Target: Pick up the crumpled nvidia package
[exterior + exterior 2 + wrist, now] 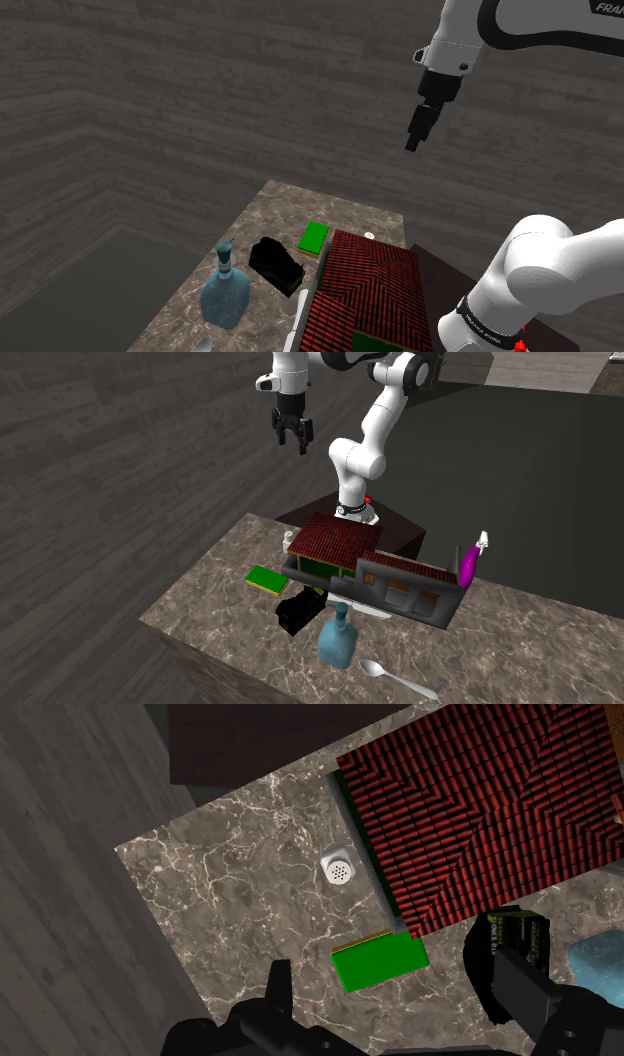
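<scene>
The end effector hangs spread and empty, high above the marble-veined desk bearing the black, crumpled package.

Marble-patterned counter across the second exterior view's lower half, red-roofed model house at centre, green flat block and black crumpled package at its left, blue bottle and spoon below, purple spray bottle at right.
</scene>
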